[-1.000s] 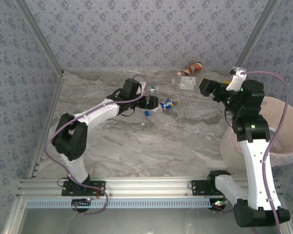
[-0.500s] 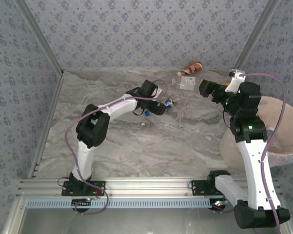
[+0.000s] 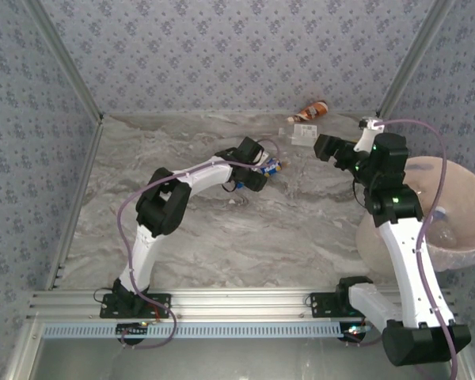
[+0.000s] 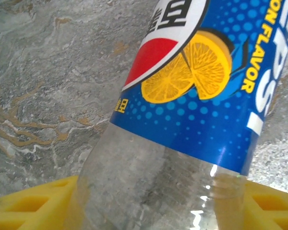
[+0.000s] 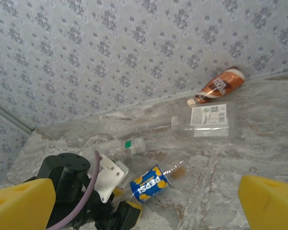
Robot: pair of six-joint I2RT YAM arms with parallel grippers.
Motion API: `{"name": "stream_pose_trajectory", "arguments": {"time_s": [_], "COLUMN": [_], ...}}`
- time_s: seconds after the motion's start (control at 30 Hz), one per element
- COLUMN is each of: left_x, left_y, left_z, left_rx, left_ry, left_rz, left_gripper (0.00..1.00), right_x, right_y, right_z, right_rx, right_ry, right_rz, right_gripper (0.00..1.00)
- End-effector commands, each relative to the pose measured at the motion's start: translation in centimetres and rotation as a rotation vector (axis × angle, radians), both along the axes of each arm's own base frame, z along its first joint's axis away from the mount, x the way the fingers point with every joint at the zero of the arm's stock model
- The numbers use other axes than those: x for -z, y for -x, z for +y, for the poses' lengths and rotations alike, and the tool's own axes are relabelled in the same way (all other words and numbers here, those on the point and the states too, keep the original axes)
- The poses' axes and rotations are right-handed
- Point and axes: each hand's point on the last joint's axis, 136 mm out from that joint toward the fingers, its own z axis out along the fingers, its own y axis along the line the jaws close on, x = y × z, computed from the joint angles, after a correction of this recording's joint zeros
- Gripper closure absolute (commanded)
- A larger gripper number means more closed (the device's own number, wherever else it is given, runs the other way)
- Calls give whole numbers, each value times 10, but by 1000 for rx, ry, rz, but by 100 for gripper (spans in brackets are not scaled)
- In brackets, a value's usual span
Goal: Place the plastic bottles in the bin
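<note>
Marbled tabletop (image 3: 222, 229), patterned walls (image 3: 222, 55), left jaws closing on Pepsi bottle (image 4: 197, 96), right jaws wide

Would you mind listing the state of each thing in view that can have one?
left tool, closing on the Pepsi bottle.
right tool, open and empty.
Pepsi bottle, lying on its side on the table.
brown bottle, lying on its side at the table's far edge.
white-labelled flat bottle, lying flat.
bin, upright, lined, a clear bottle inside.
</note>
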Motion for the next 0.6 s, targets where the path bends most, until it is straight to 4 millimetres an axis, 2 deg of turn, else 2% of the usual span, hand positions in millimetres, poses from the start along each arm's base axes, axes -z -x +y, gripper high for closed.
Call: {"name": "stream_pose_trajectory", "arguments": {"time_s": [0.0,0.13,0.23,0.4,0.57], "left_x": [-9,-20,-36,-73,-113], "left_y": [4,13,19,35,52], "left_z": [8,15,24,34,45], "left_rx": [-32,-58,-96,-136,-152], "left_ry": [-7,38,98,273,456], "left_rz": [-14,-31,-54,-54,-49], "left_gripper": [37,44,46,48,48], "right_x": [-7,0,13,40,48], "right_y": [-6,-13,-20,-29,-34], "right_z": [12,32,36,42,60], "right_rx": [-26,-70,-33,-15,-69], "right_ry": [-29,-54,-62,-83,-144], "right_rz": [-16,4,65,184,225], "right_gripper": [0,0,0,0,0]}}
